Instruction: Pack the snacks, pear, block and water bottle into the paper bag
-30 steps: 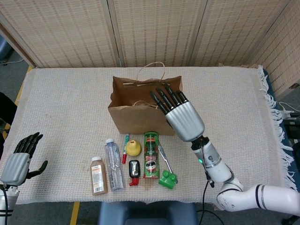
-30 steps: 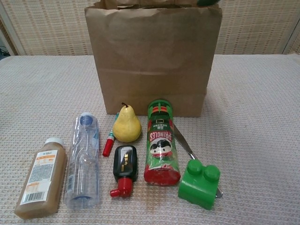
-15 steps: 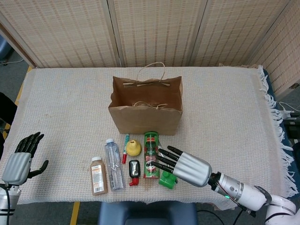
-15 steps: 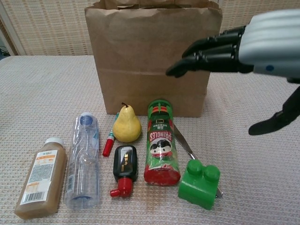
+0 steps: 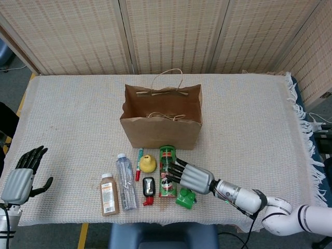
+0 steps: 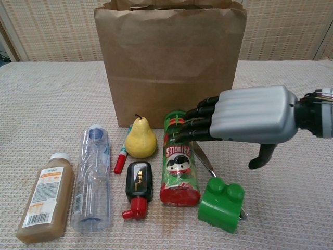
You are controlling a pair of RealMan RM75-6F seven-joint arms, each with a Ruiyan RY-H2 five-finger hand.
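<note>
The brown paper bag (image 5: 162, 124) (image 6: 169, 62) stands open behind a row of items. A green Pringles can (image 5: 166, 162) (image 6: 179, 172) lies in front of it, with a yellow pear (image 5: 148, 164) (image 6: 140, 139) to its left. Further left lies a clear water bottle (image 5: 126, 181) (image 6: 93, 179). A green block (image 5: 185, 198) (image 6: 221, 203) sits by the can's near end. My right hand (image 5: 193, 177) (image 6: 250, 121) hovers low with fingers stretched over the can's far half, thumb hanging down, holding nothing. My left hand (image 5: 21, 176) is open at the table's left edge.
A brown juice bottle (image 5: 109, 194) (image 6: 46, 198) lies at the row's left end. A red marker (image 5: 139, 164) (image 6: 122, 153) and a black-and-red item (image 5: 149, 188) (image 6: 138, 185) lie near the pear. A metal utensil (image 6: 205, 161) lies between can and block.
My right hand came away from above the bag, dropped to the front right, and now reaches left and lower over the Pringles can. My left hand stayed put.
</note>
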